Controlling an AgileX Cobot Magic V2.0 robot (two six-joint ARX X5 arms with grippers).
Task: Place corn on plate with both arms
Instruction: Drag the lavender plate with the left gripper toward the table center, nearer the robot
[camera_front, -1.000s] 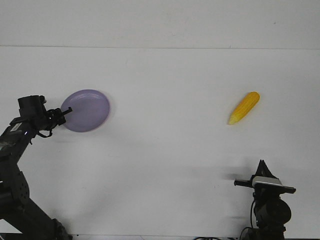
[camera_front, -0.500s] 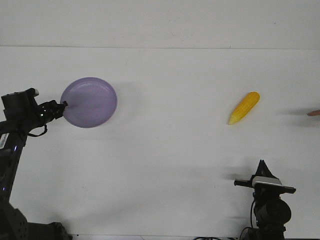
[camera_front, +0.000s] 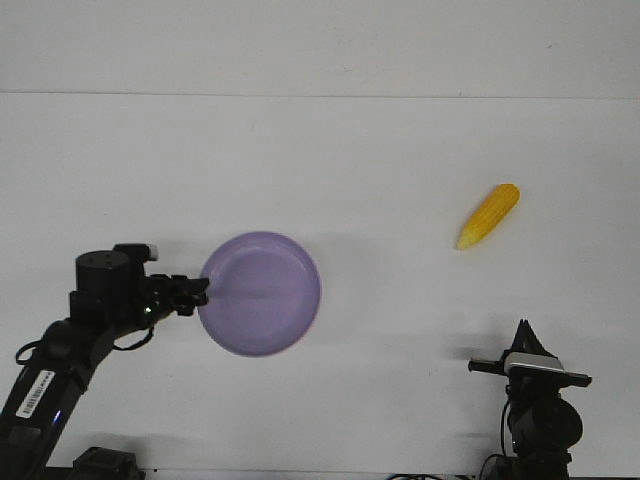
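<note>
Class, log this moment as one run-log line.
left claw: gripping plate rim | corn: on table, untouched | right claw: idle

We see a brightly, evenly lit white table (camera_front: 400, 150), nearly washed out, with no hard glare spots. Shadows are soft and faint: a pale one lies right of the plate (camera_front: 260, 293), another beside the corn (camera_front: 488, 216), and a grey smudge near the right gripper (camera_front: 522, 328). Focus is sharp throughout, with no motion blur or visible edge distortion.
</note>
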